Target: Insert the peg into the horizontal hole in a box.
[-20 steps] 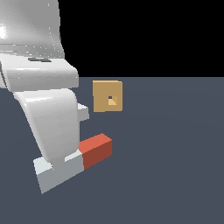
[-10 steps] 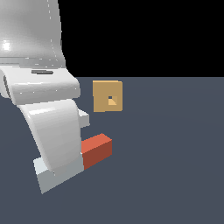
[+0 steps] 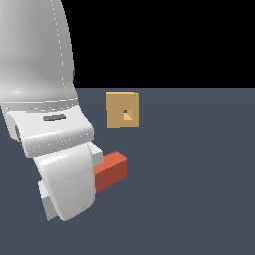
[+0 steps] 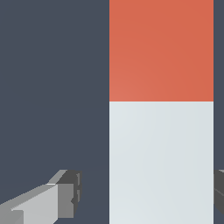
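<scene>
Two fingers point(image 4: 57, 199) show in the wrist view, one on each side of the peg point(image 4: 161, 131), and they're spread wider than the bar. One has a clear strip of floor between its pad and the white half; the other sits right at the bar's far edge, too close to the picture's border to tell if it touches. So the gripper point(image 4: 146, 194) is open and has hold of nothing, straddling the white-grey half not far from where it meets the red-orange half.

From the exterior view the fingers themselves are hidden behind the arm point(image 3: 55, 149), which fills that view's left side and comes down low over the bar. The peg point(image 3: 110, 172) lies flat on the dark floor point(image 3: 199, 199), its red end poking out toward about 2 o'clock from under the arm, a bit of the pale end showing at the arm's 7 o'clock side.

Up at roughly 12 to 1 o'clock from the red tip stands the box point(image 3: 122, 109), upright on the floor and well apart from the bar. Its hole point(image 3: 127, 114) is a small square in the middle of the tan face turned toward the camera.
</scene>
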Controlling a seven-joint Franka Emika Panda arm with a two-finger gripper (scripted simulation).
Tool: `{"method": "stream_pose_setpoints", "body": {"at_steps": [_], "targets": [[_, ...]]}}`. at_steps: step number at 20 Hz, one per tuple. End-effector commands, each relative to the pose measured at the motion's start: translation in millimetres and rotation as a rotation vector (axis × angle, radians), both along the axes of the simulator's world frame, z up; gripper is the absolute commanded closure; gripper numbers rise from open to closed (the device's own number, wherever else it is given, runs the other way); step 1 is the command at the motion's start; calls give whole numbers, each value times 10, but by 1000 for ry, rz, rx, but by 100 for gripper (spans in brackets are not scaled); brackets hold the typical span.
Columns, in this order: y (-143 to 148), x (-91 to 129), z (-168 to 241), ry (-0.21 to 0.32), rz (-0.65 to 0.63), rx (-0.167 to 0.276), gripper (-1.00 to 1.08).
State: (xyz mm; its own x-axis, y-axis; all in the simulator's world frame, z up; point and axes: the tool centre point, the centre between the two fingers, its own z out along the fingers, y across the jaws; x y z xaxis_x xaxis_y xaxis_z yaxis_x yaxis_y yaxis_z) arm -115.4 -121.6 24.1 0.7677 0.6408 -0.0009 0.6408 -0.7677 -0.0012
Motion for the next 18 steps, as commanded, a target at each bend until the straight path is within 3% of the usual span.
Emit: {"method": "stream_pose_setpoints", "body": {"at_steps": [1,2,18], "targets": [[0,5,-23,-1,0,0,-92],[0,5,-23,-1,0,0,108],[58,97,-4,-2,34,-1,108]]}}
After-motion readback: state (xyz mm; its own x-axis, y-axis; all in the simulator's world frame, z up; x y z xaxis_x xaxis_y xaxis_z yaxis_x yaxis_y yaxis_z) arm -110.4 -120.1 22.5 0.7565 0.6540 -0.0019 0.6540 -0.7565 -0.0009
